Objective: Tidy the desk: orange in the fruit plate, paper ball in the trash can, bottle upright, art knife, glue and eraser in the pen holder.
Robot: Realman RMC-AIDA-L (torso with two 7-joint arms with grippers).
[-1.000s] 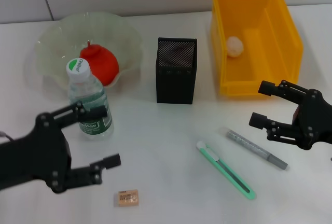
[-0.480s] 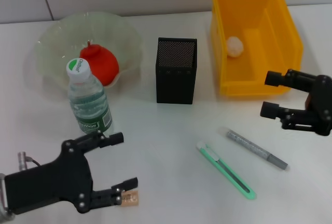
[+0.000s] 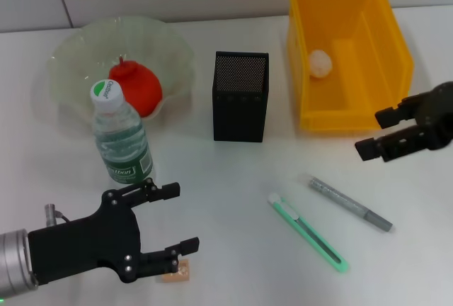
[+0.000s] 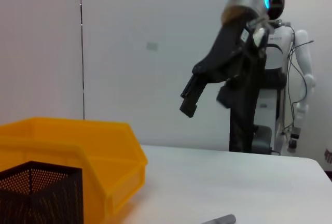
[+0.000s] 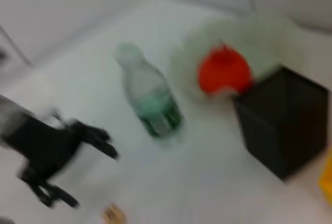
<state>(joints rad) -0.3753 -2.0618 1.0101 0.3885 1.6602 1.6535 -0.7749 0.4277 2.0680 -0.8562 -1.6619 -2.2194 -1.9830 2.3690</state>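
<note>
Three jobs look done: orange [image 3: 135, 87] in plate [image 3: 74, 54], paper ball [image 3: 320, 63] in bin [image 3: 386, 44], bottle [image 3: 121, 141] upright. Knife [image 3: 308, 231], glue [image 3: 350, 203] and eraser [image 3: 177, 273] lie outside the holder [image 3: 241, 96]. Left gripper [image 3: 170, 224], fingers open, hovers over the eraser; right gripper [image 3: 375, 132], fingers open, is beside the bin.

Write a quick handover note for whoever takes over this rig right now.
Left gripper: open, low over the eraser at the near table edge.
Right gripper: open, empty, beside the trash can.
Done: orange in fruit plate, paper ball in the can, bottle upright.
Left: eraser, art knife and glue still on the table; pen holder awaits them.
</note>
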